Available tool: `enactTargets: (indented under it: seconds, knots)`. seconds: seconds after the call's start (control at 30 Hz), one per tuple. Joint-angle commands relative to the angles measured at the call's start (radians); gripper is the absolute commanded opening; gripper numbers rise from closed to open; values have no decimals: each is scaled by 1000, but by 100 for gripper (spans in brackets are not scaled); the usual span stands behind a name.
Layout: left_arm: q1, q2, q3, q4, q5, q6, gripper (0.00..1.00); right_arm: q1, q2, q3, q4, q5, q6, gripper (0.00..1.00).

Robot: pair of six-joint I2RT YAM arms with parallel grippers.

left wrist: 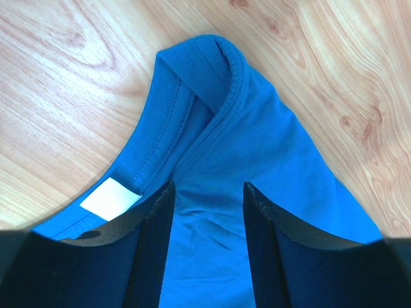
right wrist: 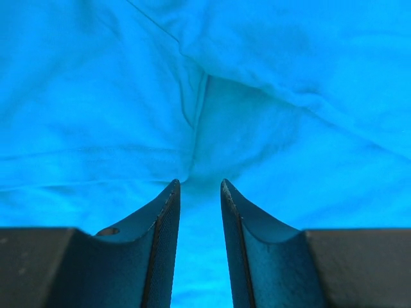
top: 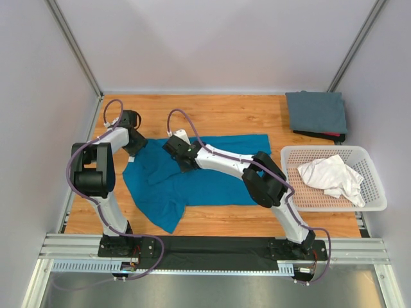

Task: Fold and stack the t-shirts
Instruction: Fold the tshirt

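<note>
The wooden table [top: 257, 109] carried it all. The teal t-shirt [top: 212, 189], biggest piece out there, lay spread and rumpled left of the basket [top: 321, 206]. The grey t-shirt [top: 316, 112] sat folded just behind the basket, and the white t-shirt [top: 331, 174] lay crumpled inside it. Farthest from the basket, the left gripper [left wrist: 209, 189] stood moderately wide over the teal collar [left wrist: 192, 83]. Nearer the basket, the right gripper [right wrist: 200, 185] showed a narrow gap at a teal crease; whether it pinched cloth could not be told.

teal-blue t-shirt [top: 160, 190], grey t-shirt [top: 316, 110], white t-shirt [top: 331, 176], white lattice basket [top: 334, 208]
</note>
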Motion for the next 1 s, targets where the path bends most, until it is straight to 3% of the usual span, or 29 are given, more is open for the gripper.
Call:
enactTargets:
  seconds: [0.0,0.17,0.3,0.37,0.47,0.53,0.57,0.7,0.83,0.97]
  knots:
    - [2,17,10,-24,-27,3,54,-3,-103,26,35,-28,-8,33]
    - [7,-5,4,-13,-11,6,54,-3,-76,129,73,-172,-57,35]
    - [17,-8,4,-13,9,2,54,13,-24,186,124,-428,-109,37]
    - [25,-5,0,-10,19,3,54,31,-16,175,158,-458,-157,39]
    - [34,-2,-7,-1,42,-1,54,78,-8,141,186,-436,-275,47]
    - [34,1,-11,5,48,-1,54,100,7,161,163,-331,-278,49]
    - [34,-2,-13,8,49,-1,54,103,25,183,106,-207,-245,49]
    - [34,-10,-30,24,46,-1,54,37,42,240,-72,-174,-41,48]
    - [34,-11,-33,28,52,0,54,-16,-63,16,59,-229,122,49]
    - [34,-26,-50,43,49,-5,54,-38,-87,-12,63,-126,148,51]
